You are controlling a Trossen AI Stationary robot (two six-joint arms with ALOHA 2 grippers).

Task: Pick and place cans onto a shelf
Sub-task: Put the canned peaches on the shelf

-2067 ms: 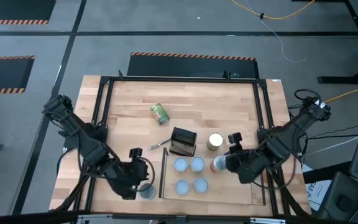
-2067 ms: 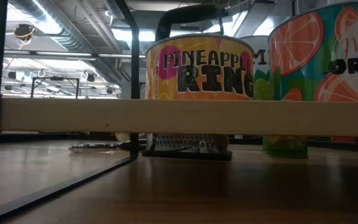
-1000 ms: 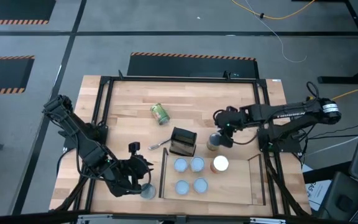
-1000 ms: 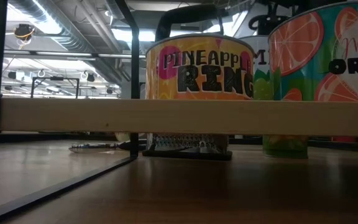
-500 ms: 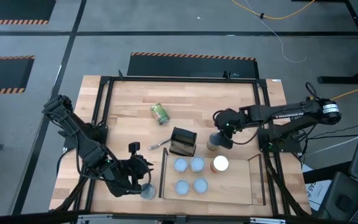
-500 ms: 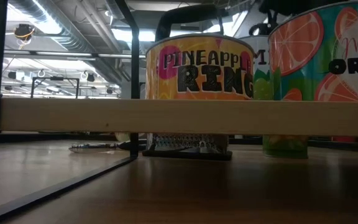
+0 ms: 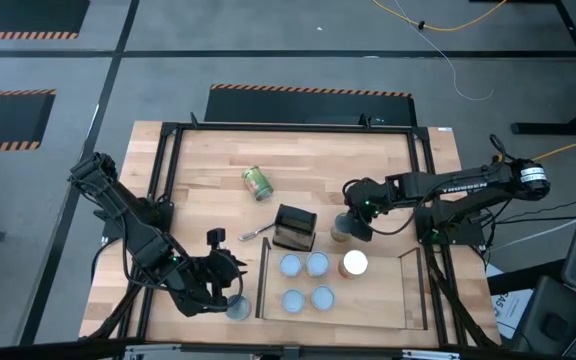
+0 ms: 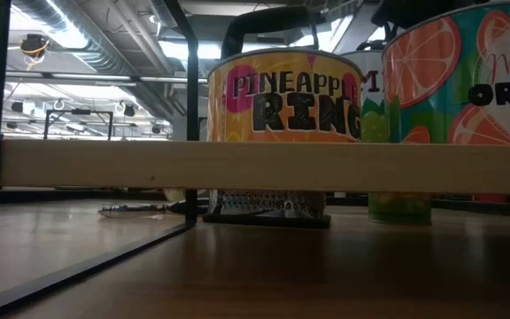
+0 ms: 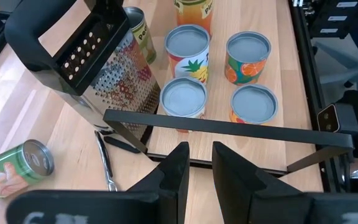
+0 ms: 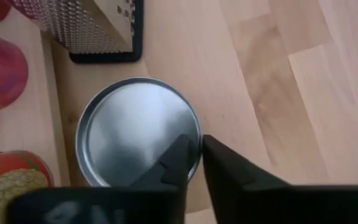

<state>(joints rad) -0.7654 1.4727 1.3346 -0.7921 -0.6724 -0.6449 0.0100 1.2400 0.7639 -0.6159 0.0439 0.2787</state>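
Note:
A silver-topped can [image 10: 135, 130] with a green label [image 8: 399, 209] stands on the table beside the grater [image 7: 295, 227]. My right gripper [image 7: 354, 222] is down on it, shut on its edge [image 10: 197, 152]. The shelf [image 7: 380, 300] at the near middle bears several upright cans [image 7: 306, 282] with pale-blue tops and one white-topped can [image 7: 354, 264]. A green can [image 7: 257, 183] lies on its side farther back. My left gripper [image 9: 201, 165] hangs at the near left, its fingers a narrow gap apart and bare, above a silver-topped can [image 7: 236, 307]. My right gripper has the can's top rim [image 10: 196, 134] between its two fingers, on the side away from the grater. One finger [image 10: 178, 155] lies over the lid and the other [image 10: 219, 165] outside the wall. The fingers slant down from above. The can stands upright on the table.
A small metal tool [image 9: 106, 163] lies on the table by the grater's foot. Black frame rails [image 7: 164, 180] run along the table's left, right and far sides. The shelf's thin black rail [image 9: 229, 127] crosses in front of my left gripper. Bare wood lies at the far middle.
My right gripper has sunk a little onto the can beside the grater. In the low view that can's green foot has slid slightly sideways on the table, still upright.

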